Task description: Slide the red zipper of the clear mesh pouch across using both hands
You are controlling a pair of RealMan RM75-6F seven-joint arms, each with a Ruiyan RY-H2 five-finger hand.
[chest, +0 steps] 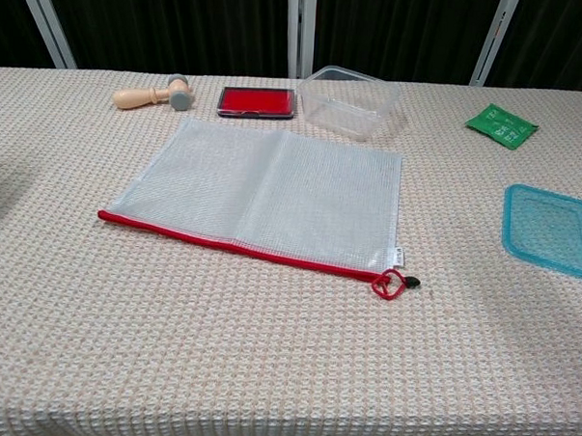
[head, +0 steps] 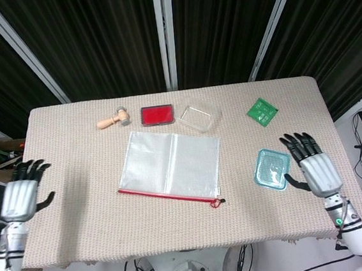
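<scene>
A clear mesh pouch [head: 171, 164] lies flat near the middle of the cloth-covered table [head: 81, 235], its red zipper [head: 167, 196] running along the edge nearest the robot. The red pull [chest: 390, 283] sits at the right end of that strip, just past the pouch's corner. The left hand [head: 21, 195] hangs over the left edge of the table, fingers spread and holding nothing. The right hand [head: 312, 169] hovers near the right edge, likewise spread and empty, just beside a blue lid [head: 273, 169]. Both are well apart from the pouch, and neither shows in the chest view.

Along the far edge sit a wooden-handled hammer [head: 114, 121], a red ink pad [head: 158, 114], a clear plastic box [head: 199, 116] and a green packet [head: 262, 111].

Judging from the pull resting at the end of its track, the slide appears complete, and the hands are still moving, clear of the work. Should another pass be wanted, it would go best with one hand pinning the far end of the red strip flat to the table while the other pinches the small pull and draws it straight along the track, keeping the mesh taut so it does not bunch or lift.
</scene>
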